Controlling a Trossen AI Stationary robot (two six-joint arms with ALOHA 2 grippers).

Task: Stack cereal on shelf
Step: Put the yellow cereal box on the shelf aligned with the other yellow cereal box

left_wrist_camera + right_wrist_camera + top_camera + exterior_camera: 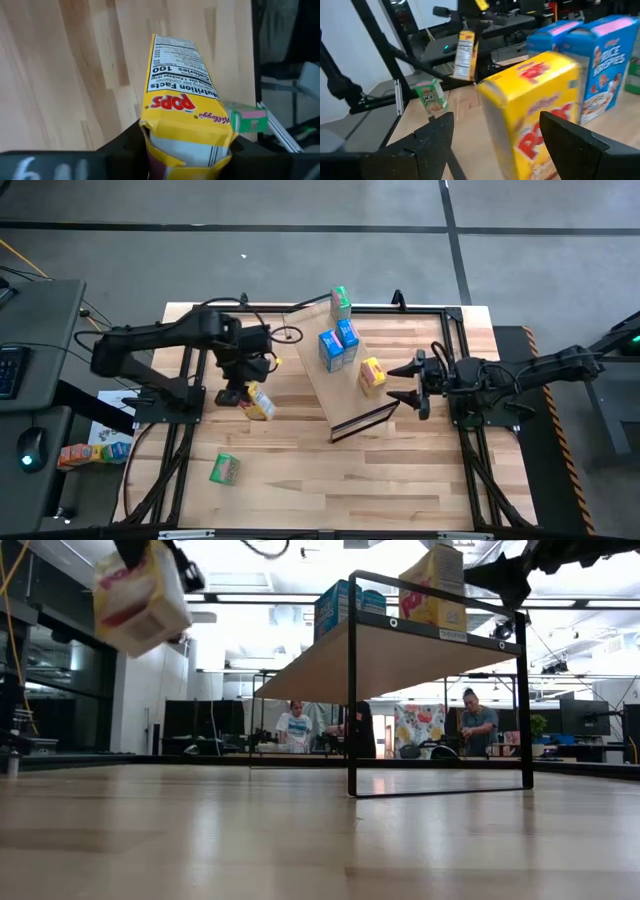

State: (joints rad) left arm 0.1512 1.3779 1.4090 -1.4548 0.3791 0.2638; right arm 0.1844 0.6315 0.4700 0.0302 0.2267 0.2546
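My left gripper [234,391] is shut on a yellow cereal box [261,403], held high above the table's left half [140,595]. The tilted light-wood shelf [322,395] carries a green box [340,302], two blue boxes [337,344] and a second yellow box [371,375]. My right gripper [402,382] is open just right of that yellow box. In the right wrist view its fingers [437,132] stand just short of the box [535,110] without touching it. Another green box [224,469] lies on the table at the near left. My left gripper pinches the yellow box at one end [186,150] between its two fingers, across its narrow sides. The box sticks out ahead of the fingers, along them. It is lifted clear of the table and tilted [140,595].
The shelf stands on a thin dark frame [440,740] at its near end. Black rails [170,430] run along the table's left and right sides. Coloured boxes [92,452] lie on a side surface left of the table. People [478,725] sit in the room behind.
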